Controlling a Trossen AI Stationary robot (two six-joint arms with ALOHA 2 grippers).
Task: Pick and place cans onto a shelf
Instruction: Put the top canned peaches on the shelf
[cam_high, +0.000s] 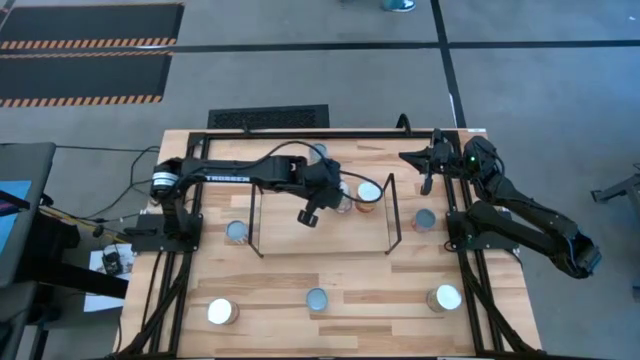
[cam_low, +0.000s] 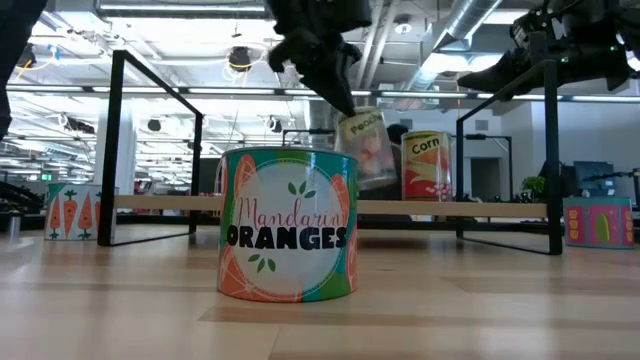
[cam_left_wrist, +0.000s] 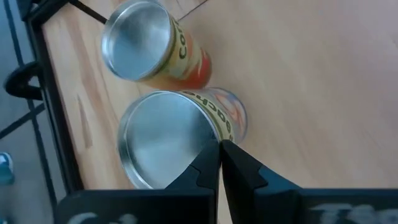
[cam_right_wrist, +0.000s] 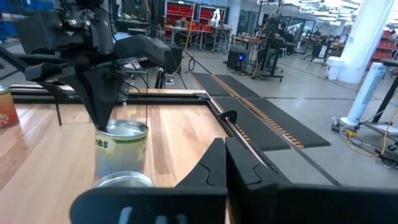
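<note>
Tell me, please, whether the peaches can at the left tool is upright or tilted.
Tilted. In the low view the peaches can leans under the left tool, beside the upright corn can.

Left arm stretched out from its base at frame left toward centre in the high view, forearm level, wrist bent down. Left gripper (cam_high: 340, 197) sits just right of centre, fingers (cam_left_wrist: 208, 163) pinched together on the rim of a tilted can (cam_left_wrist: 177, 134).

Right arm folded at the right side of the high view, elbow at far right, forearm angled back to upper left. Right gripper (cam_high: 428, 172) points almost level, fingers (cam_right_wrist: 214, 163) closed, holding nothing.
</note>
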